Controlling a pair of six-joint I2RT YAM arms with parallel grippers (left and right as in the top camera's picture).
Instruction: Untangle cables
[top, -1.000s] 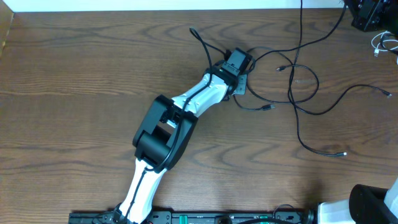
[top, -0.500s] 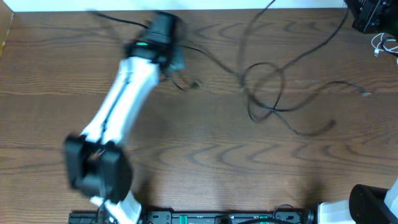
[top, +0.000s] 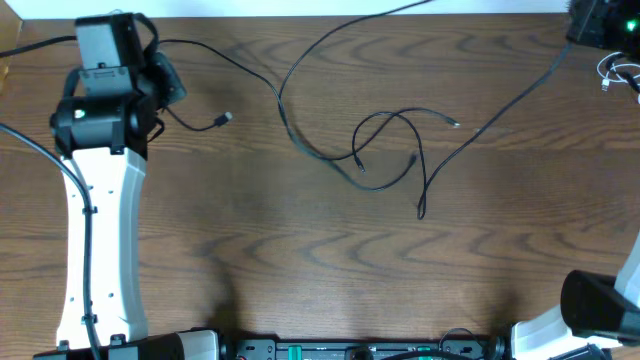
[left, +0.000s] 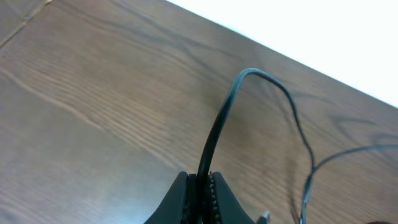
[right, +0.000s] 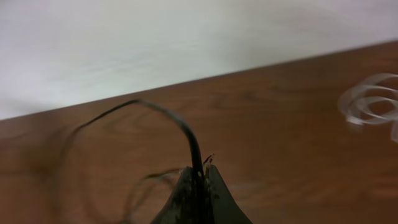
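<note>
**Overhead:** The black cables (top: 390, 150) lie looped at the centre of the table (top: 300, 260), and one strand runs off its far edge. The white cable (top: 618, 72) is cut off at its far right corner. Bare wood surrounds the loop.

**Left wrist:** The left gripper (left: 202, 183) is clenched on one of the black cables near the table's far edge.

**Right wrist (blurred):** The right gripper (right: 200, 174) pinches another black strand above the table. A pale wall (right: 155, 43) stands behind it.
</note>
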